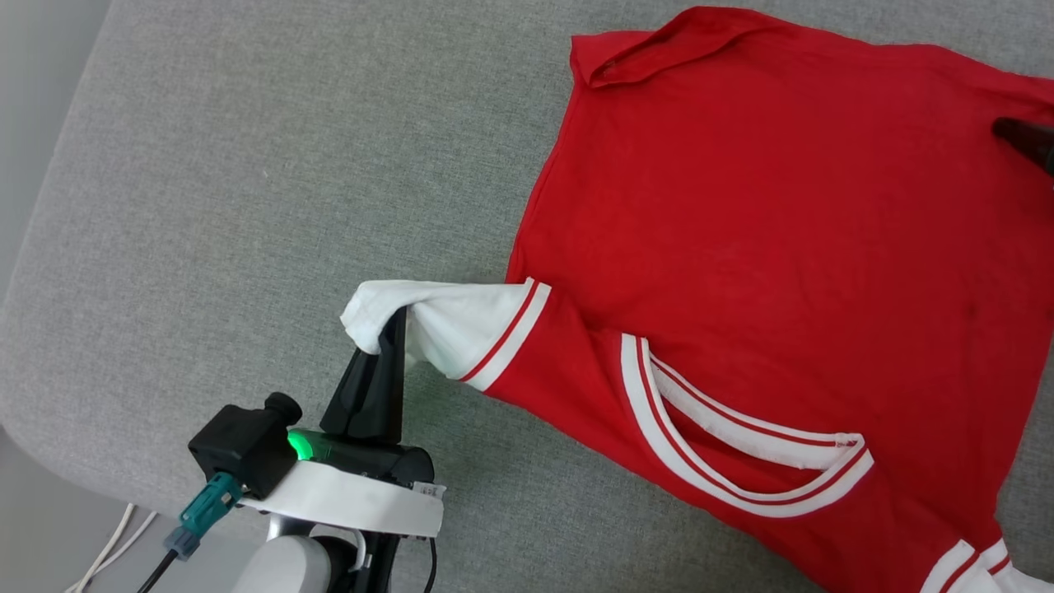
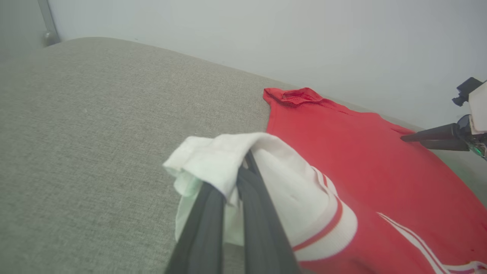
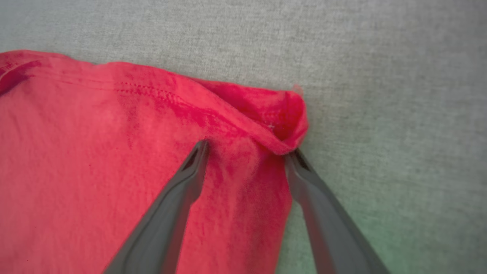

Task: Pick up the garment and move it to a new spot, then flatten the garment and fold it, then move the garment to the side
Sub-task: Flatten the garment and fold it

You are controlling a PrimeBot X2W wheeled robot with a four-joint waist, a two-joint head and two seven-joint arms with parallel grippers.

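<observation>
The garment (image 1: 741, 206) lies spread on the grey cushion with a plain red side up and its striped neck trim (image 1: 741, 461) nearest me; no lettering shows. My left gripper (image 1: 394, 323) is shut on the white sleeve (image 1: 461, 325), holding it bunched and raised a little off the cushion; the left wrist view has the sleeve (image 2: 289, 182) draped over the pinching fingers (image 2: 213, 213). My right gripper (image 3: 247, 150) stands open over the garment's far hem corner (image 3: 285, 121), one finger on the red cloth, the other at its edge. Its dark tip (image 1: 1013, 133) sits at the right border.
The grey upholstered cushion (image 1: 247, 206) ends in a rounded edge at the left and lower left, with white cables (image 1: 107, 552) on the floor below. A pale wall (image 2: 266, 38) rises behind the cushion. Bare cushion stretches left of the garment.
</observation>
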